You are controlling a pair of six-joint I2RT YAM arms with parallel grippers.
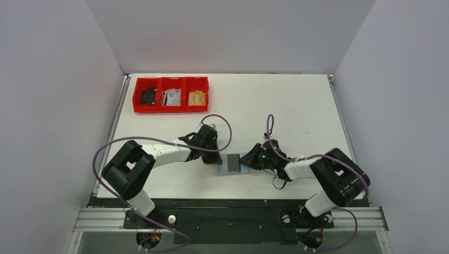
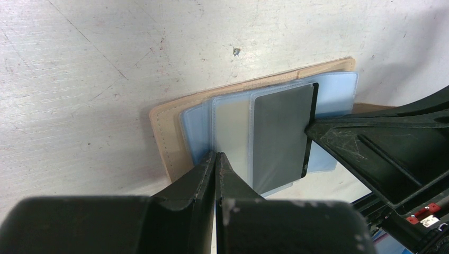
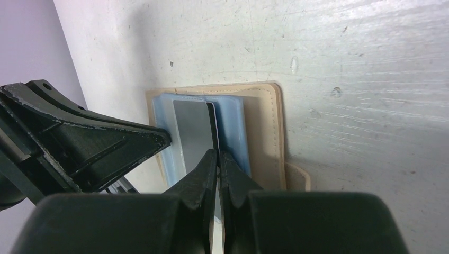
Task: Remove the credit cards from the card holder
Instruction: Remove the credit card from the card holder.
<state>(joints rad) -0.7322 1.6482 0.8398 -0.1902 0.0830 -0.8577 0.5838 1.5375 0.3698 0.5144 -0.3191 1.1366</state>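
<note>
The tan card holder [image 2: 164, 132] lies flat on the white table near the front edge [image 1: 218, 170]. Pale blue-grey stitched pockets line it, with a dark credit card [image 2: 280, 137] in one [image 1: 233, 162]. My left gripper [image 2: 216, 156] is shut, its tips resting on the pale pockets at the holder's left end [image 1: 209, 153]. From the other side, my right gripper [image 3: 217, 153] is shut on the dark card's [image 3: 193, 132] edge, which runs into the line between its jaws. Its fingers [image 2: 370, 143] meet that card's right edge.
A red three-compartment tray [image 1: 170, 109] stands at the table's back left, holding dark, white and yellowish items. Both arms' purple cables loop above the table near the holder. Grey walls close in the left, right and back.
</note>
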